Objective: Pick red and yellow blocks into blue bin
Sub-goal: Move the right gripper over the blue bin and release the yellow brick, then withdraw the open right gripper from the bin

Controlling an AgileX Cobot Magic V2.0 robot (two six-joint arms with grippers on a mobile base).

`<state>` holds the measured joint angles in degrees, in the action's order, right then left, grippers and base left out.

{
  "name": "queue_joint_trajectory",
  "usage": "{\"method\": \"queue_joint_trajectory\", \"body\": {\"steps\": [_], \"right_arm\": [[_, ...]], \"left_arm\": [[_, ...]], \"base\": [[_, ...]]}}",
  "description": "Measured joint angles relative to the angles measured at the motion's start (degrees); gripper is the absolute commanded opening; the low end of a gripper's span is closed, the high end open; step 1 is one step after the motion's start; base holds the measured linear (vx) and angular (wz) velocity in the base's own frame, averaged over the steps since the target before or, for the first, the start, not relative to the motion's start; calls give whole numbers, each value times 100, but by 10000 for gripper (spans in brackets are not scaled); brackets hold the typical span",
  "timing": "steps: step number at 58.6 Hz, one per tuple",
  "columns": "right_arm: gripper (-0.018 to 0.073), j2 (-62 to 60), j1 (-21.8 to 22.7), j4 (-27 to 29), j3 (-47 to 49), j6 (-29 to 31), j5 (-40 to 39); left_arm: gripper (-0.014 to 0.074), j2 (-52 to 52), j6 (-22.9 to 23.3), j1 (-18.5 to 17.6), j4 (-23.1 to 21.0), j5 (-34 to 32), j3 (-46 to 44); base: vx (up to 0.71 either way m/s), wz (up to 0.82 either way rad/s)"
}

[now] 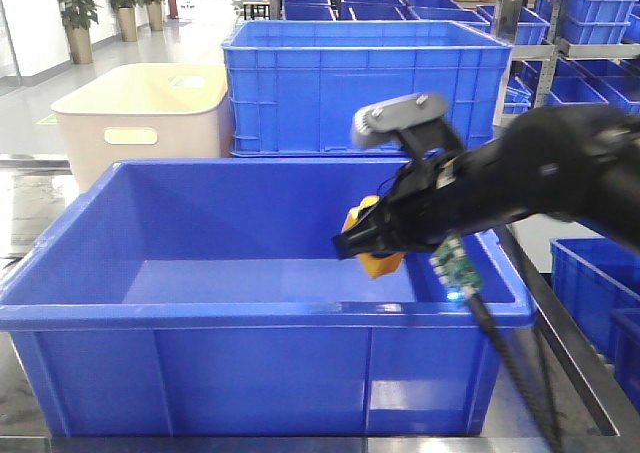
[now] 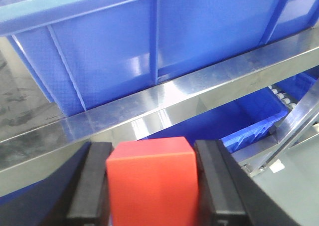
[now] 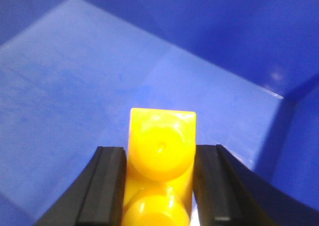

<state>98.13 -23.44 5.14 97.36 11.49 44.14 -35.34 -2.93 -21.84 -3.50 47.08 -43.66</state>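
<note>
The big blue bin [image 1: 250, 313] stands in front of me. My right gripper [image 1: 368, 241] reaches over its right rim and is shut on the yellow block [image 1: 375, 258], held above the bin's floor [image 3: 75, 86]. In the right wrist view the yellow block [image 3: 162, 146] with two round studs sits between the black fingers [image 3: 107, 186]. My left gripper [image 2: 154, 186] is out of the front view. In the left wrist view it is shut on the red block [image 2: 152, 178], held outside the ribbed outer wall of the bin [image 2: 124, 61], below a steel rail [image 2: 164, 101].
A cream tub [image 1: 140, 113] with a handle slot stands behind the bin at the left. Another large blue crate [image 1: 365, 83] stands behind it. More blue crates [image 1: 590, 13] fill shelves at the right. A lower blue crate [image 2: 234, 121] lies under the rail.
</note>
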Motion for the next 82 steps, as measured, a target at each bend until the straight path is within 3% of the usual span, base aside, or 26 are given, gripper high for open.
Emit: {"method": "queue_joint_trajectory", "body": {"steps": [10, 17, 30, 42, 71, 82], "right_arm": [[524, 390, 0, -6, 97, 0, -112], [591, 376, 0, -31, 109, 0, -250], [574, -117, 0, -201, 109, 0, -98], [554, -1165, 0, -159, 5, -118, 963], [548, -4242, 0, -88, -4143, -308, -331], [548, -5014, 0, -23, -5301, -308, -525]], "left_arm": [[333, 0, 0, 0, 0, 0, 0], [333, 0, 0, 0, 0, 0, 0], [333, 0, 0, 0, 0, 0, 0], [333, 0, 0, 0, 0, 0, 0], [333, 0, 0, 0, 0, 0, 0], [333, 0, 0, 0, 0, 0, 0]], "base": [[0, 0], [0, 0], [0, 0], [0, 0], [0, 0], [0, 0]]}}
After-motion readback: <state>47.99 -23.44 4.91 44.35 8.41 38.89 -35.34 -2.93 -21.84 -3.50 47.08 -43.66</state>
